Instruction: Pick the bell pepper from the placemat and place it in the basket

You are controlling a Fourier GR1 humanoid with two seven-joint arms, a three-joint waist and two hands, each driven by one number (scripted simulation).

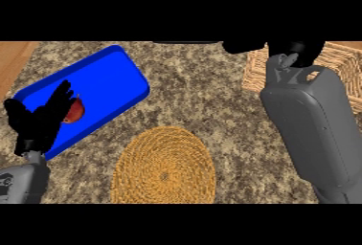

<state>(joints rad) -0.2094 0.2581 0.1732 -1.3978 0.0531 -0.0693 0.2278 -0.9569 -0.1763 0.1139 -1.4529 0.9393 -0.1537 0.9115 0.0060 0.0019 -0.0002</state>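
Sitting at about 9 o'clock on the speckled stone counter (212,95) is a blue tray (106,81), angled so its long side runs from lower left to upper right, and the red pepper (75,111) is on it near the lower-left end. So it's on the blue tray, not on the round woven mat (164,165), which lies at roughly 6 o'clock with nothing on it. The left hand (39,119) comes up from 8 o'clock and is right over the pepper, fingers straight and spread, pointing toward 1 o'clock; they partly cover the pepper's left side, but honestly I can't tell if they're touching it or just above it. Nothing is curled around it. The wicker basket (339,72) is at 2 o'clock, well apart from the pepper, at the counter's right edge. The right forearm (314,129) runs up from 5 o'clock toward 1 o'clock, and the right hand (297,50) ends over the basket's left rim. It's just a dark blob up there, so I can't tell how its fingers are set or whether it's got anything. A strip of wood (14,62) shows at the far left.
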